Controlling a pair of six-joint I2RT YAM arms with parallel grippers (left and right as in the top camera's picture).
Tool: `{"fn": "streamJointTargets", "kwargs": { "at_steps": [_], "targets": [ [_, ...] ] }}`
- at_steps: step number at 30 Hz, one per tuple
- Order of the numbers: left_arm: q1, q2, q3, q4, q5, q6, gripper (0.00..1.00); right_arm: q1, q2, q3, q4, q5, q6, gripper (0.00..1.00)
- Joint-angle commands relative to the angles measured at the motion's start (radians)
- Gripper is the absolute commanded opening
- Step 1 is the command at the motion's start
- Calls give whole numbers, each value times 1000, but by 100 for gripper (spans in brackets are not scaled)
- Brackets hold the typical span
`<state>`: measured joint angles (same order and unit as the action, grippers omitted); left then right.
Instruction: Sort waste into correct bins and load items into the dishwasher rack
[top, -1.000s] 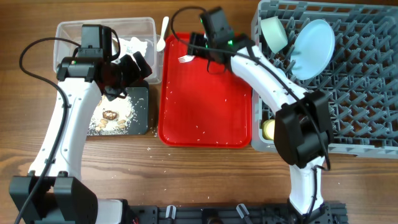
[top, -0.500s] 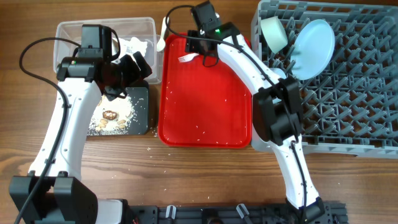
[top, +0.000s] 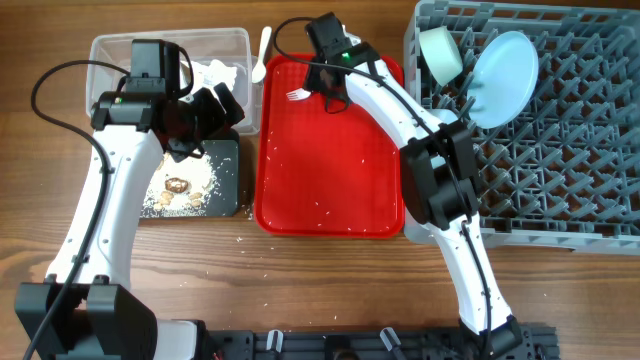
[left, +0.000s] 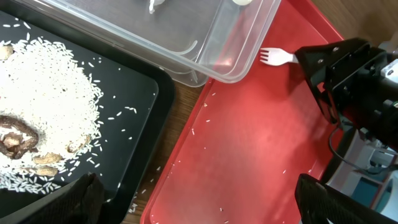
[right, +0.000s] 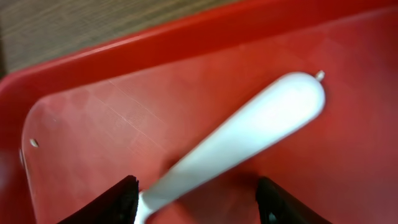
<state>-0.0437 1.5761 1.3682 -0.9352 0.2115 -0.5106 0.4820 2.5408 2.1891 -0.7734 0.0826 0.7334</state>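
Straddling fork (right: 249, 130) w/ R gripper (right: 198, 200), jaws apart

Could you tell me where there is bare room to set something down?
On the red tray, the middle and near half, between the black tray and the rack, hold only stray rice. The far end is crowded: fork and right gripper.

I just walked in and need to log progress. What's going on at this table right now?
The right gripper sits over a white fork near a corner of the red tray, with its fingers open on either side of the handle and not yet closed. The left gripper hovers open and empty above the black tray of food scraps. A green bowl and a blue plate already stand in the rack.
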Motion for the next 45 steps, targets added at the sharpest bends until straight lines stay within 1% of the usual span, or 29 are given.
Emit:
{"fn": "streamJointTargets", "kwargs": {
  "at_steps": [1, 3, 6, 7, 8, 11, 12, 13, 15, 18, 19, 20, 22, 23, 27, 31, 33, 36, 37, 40, 41, 42, 44, 45],
  "targets": [
    [5, -22, 14, 2, 8, 8, 100, 8, 61, -5, -57, -15, 27, 59],
    [5, -22, 14, 2, 8, 8, 100, 9, 61, -5, -103, -16, 25, 54],
    [5, -23, 14, 2, 8, 8, 100, 9, 61, -5, -124, -16, 25, 54],
    [5, -22, 14, 2, 8, 8, 100, 9, 61, -5, -91, -36, 6, 58],
    [5, -22, 14, 2, 8, 8, 100, 11, 61, -2, -23, -84, -75, 62],
    [5, -22, 14, 2, 8, 8, 100, 11, 58, 45, -5, -76, -76, 70],
    [5, -22, 14, 2, 8, 8, 100, 10, 58, 66, -11, -76, -56, 72],
    [5, -22, 14, 2, 8, 8, 100, 8, 58, 75, -12, -77, 4, 76],
    [5, -22, 14, 2, 8, 8, 100, 8, 60, 73, -5, -84, 84, 79],
    [5, -22, 14, 2, 8, 8, 100, 19, 64, 73, -8, -80, 124, 78],
    [5, -22, 14, 2, 8, 8, 100, 23, 64, 73, -23, -65, 166, 78],
    [5, -23, 14, 2, 8, 8, 100, 29, 64, 73, -50, -27, 236, 78],
    [5, -22, 14, 2, 8, 8, 100, 37, 70, 66, -64, 48, 306, 79],
    [5, -22, 14, 2, 8, 8, 100, 44, 76, 53, -57, 92, 342, 78],
    [5, -22, 14, 2, 8, 8, 100, 39, 130, 47, -32, 112, 351, 71],
    [5, -22, 14, 2, 8, 8, 100, 11, 191, 47, -34, 62, 358, 71],
    [5, -23, 14, 2, 8, 8, 100, -5, 216, 47, -35, 8, 338, 70],
    [5, -23, 14, 2, 8, 8, 100, -15, 229, 47, -60, -51, 269, 64],
    [5, -23, 14, 2, 8, 8, 100, -13, 229, 47, -83, -51, 248, 61],
    [5, -22, 14, 2, 8, 8, 100, -4, 229, 47, -118, -51, 194, 60],
    [5, -22, 14, 2, 8, 8, 100, -3, 229, 47, -134, -55, 179, 57],
    [5, -22, 14, 2, 8, 8, 100, -3, 229, 49, -163, -64, 161, 56],
    [5, -22, 14, 2, 8, 8, 100, -2, 229, 51, -259, -93, 130, 50],
    [5, -22, 14, 2, 8, 8, 100, -1, 229, 51, -269, -100, 126, 50]
  ]
}}
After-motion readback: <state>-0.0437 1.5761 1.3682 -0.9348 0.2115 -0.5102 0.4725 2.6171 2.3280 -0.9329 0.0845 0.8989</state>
